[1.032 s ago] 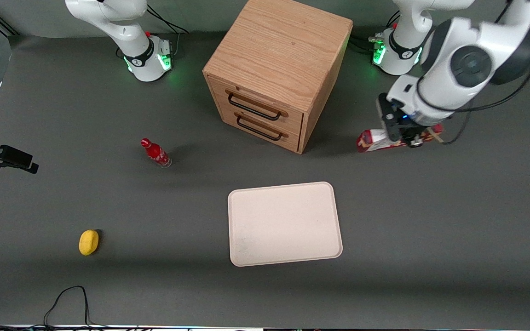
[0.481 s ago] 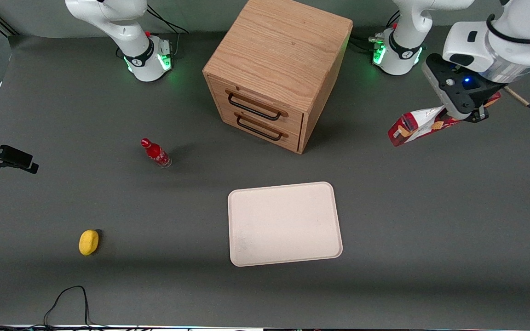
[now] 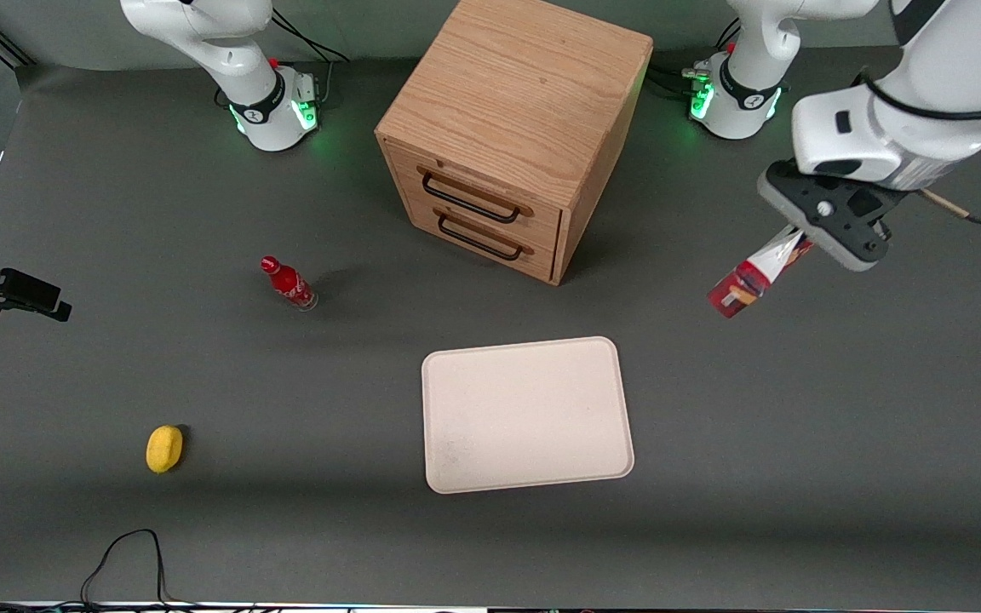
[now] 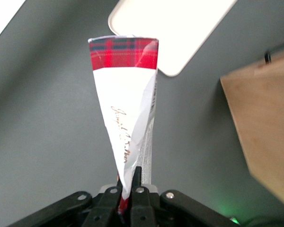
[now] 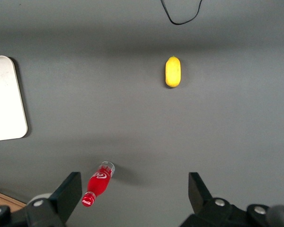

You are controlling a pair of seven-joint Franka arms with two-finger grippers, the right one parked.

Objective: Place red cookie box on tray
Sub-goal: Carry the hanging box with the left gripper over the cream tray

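The red cookie box [image 3: 750, 279] hangs in the air above the table, about level, one end pointing toward the tray. My gripper [image 3: 801, 243] is shut around its middle, toward the working arm's end of the table. In the left wrist view the box [image 4: 127, 104] runs out from between the black fingers [image 4: 138, 182], white label panel up and red plaid end farthest out. The cream-white tray [image 3: 527, 415] lies flat on the table, nearer the front camera than the drawer cabinet; its corner [image 4: 180, 33] shows past the box's tip.
A wooden two-drawer cabinet [image 3: 514, 128] stands at the middle of the table, its side [image 4: 265, 127] close to the held box. A small red soda bottle [image 3: 289, 283] and a yellow lemon-like object [image 3: 164, 448] sit toward the parked arm's end.
The gripper lifted the box off the table, swung it up, then brought it nearer the front camera and the tray, turning one end toward the tray.
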